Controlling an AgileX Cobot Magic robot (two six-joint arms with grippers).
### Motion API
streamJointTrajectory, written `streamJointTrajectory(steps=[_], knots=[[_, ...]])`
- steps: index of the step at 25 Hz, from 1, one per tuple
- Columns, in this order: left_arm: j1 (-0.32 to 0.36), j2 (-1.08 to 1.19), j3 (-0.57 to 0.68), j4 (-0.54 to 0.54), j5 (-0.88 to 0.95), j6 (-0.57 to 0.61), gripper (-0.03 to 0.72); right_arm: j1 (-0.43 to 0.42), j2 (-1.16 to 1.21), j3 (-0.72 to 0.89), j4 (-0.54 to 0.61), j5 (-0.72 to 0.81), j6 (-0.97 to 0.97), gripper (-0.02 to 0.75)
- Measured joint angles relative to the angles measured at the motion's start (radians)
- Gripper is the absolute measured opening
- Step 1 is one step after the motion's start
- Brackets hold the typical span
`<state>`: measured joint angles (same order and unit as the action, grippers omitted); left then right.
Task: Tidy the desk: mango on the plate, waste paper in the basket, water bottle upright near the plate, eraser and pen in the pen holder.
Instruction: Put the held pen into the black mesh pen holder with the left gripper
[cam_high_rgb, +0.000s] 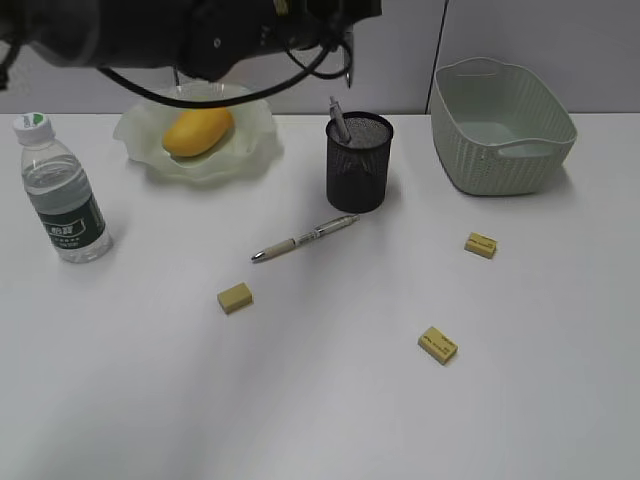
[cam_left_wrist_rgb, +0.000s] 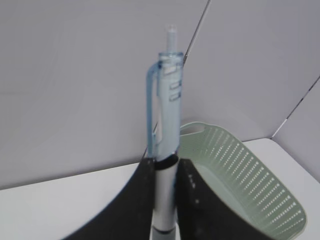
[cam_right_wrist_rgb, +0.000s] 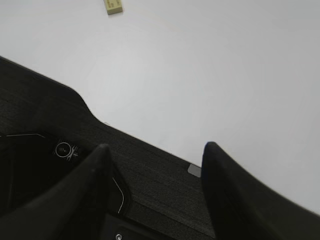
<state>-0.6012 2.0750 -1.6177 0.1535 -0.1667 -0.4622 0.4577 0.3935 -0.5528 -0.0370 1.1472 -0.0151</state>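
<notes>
The mango (cam_high_rgb: 197, 132) lay on the plate (cam_high_rgb: 135, 140) and the bottle (cam_high_rgb: 64, 193) stood upright. The left gripper (cam_left_wrist_rgb: 165, 200) pinched a pen (cam_left_wrist_rgb: 167, 130) above the holder (cam_high_rgb: 358, 162); the right gripper (cam_right_wrist_rgb: 155, 165) was spread. Another pen (cam_high_rgb: 305, 238) and three erasers (cam_high_rgb: 235, 297) remained on the surface (cam_high_rgb: 320, 400).

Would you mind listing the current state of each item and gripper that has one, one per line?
mango: lying in the plate
water bottle: upright, capped
pen holder: upright, one pen inside
pen: lying flat on the desk
basket: upright
three yellow erasers: loose on the desk
left gripper: shut on a blue pen
right gripper: open, empty
</notes>
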Motion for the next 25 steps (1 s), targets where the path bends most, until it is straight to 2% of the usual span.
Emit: streamJointTrajectory(steps=[6, 11, 15, 17, 21, 23, 25], knots=[[-0.015, 0.089, 0.0, 0.09, -0.12, 0.0, 0.098, 0.0, 0.0, 0.0, 0.0, 0.0, 0.0, 0.457], [-0.015, 0.159, 0.0, 0.182, -0.134, 0.0, 0.098, 0.0, 0.0, 0.0, 0.0, 0.0, 0.0, 0.457], [-0.018, 0.187, 0.0, 0.196, -0.128, 0.0, 0.113, 0.0, 0.0, 0.0, 0.0, 0.0, 0.0, 0.457], [-0.018, 0.193, 0.0, 0.198, -0.127, 0.0, 0.162, 0.0, 0.0, 0.0, 0.0, 0.0, 0.0, 0.457], [-0.018, 0.194, 0.0, 0.199, -0.126, 0.0, 0.352, 0.0, 0.0, 0.0, 0.0, 0.0, 0.0, 0.457], [-0.018, 0.194, 0.0, 0.199, -0.126, 0.0, 0.403, 0.0, 0.0, 0.0, 0.0, 0.0, 0.0, 0.457], [-0.018, 0.19, 0.0, 0.199, -0.126, 0.0, 0.421, 0.0, 0.0, 0.0, 0.0, 0.0, 0.0, 0.457]])
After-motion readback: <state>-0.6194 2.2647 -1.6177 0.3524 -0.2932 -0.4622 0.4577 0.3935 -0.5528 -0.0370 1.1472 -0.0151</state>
